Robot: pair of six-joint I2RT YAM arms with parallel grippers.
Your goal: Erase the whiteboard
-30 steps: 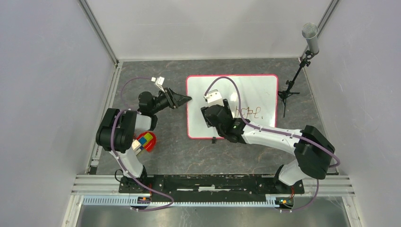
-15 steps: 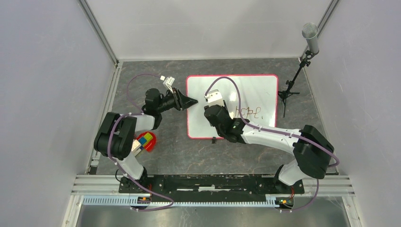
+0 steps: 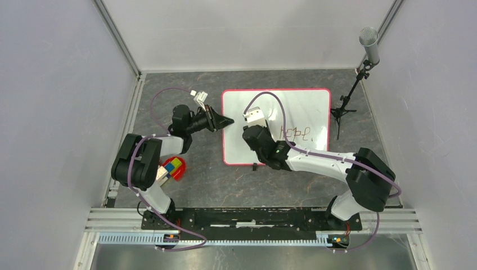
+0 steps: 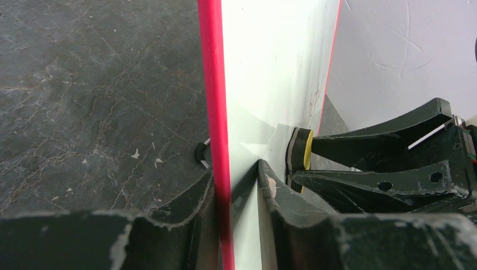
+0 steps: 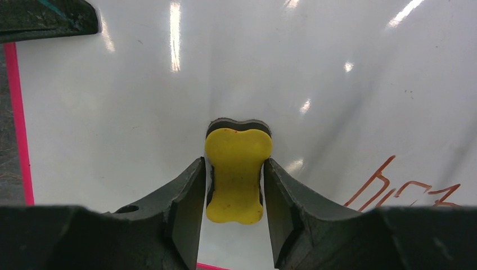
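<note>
Dark tabletop [image 3: 202, 185] under whiteboard [image 3: 304, 107], left gripper [image 4: 233, 174] clamped on its edge, right gripper [image 5: 233, 163] closing around yellow eraser [image 5: 236, 152]

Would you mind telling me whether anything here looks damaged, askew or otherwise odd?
Only minor wear: the left claw, clamped on the left edge of the whiteboard, has chipped, whitish scuffs along its fingers. The board lies square, and the yellow eraser sits straight in the right claw. Nothing spilled.
</note>
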